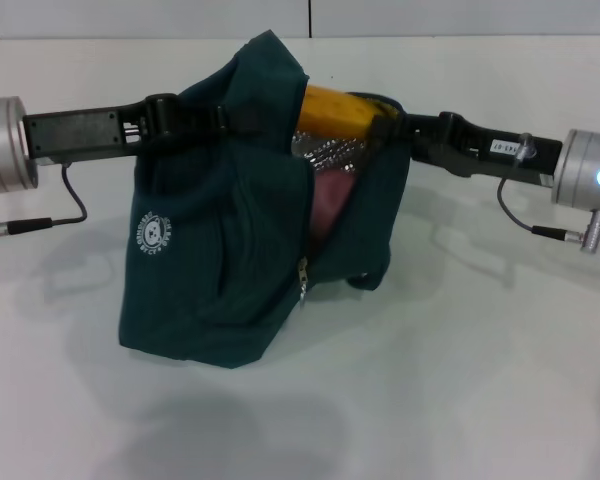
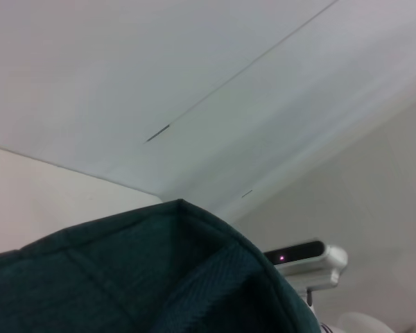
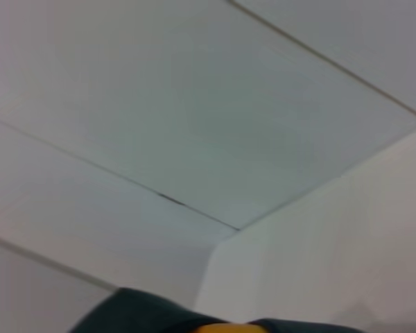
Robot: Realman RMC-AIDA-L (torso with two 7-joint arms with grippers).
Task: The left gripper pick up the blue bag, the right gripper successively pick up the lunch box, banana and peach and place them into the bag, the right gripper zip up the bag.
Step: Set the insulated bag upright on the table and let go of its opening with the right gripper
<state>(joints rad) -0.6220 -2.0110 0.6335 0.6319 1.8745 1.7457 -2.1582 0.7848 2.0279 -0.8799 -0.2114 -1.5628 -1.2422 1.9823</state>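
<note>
The blue bag (image 1: 220, 250) hangs just above the white table between both arms, with its mouth open at the top. My left gripper (image 1: 195, 115) is shut on the bag's upper left rim. My right gripper (image 1: 388, 125) is closing on its upper right rim. The banana (image 1: 335, 108) sticks out of the mouth, over the silver foil lining (image 1: 325, 152). The pink peach (image 1: 330, 200) shows through the open side slit. The zipper pull (image 1: 302, 280) hangs at the bottom of that slit. The lunch box is hidden. Teal fabric shows at the bottom of the left wrist view (image 2: 125, 277). The right wrist view shows the bag's edge (image 3: 139, 312) and a sliver of banana (image 3: 222, 327).
The white table (image 1: 480, 380) spreads around and in front of the bag. A wall seam runs along the back. A white camera unit (image 2: 312, 260) shows beyond the bag in the left wrist view. Both wrist views look mostly at the ceiling.
</note>
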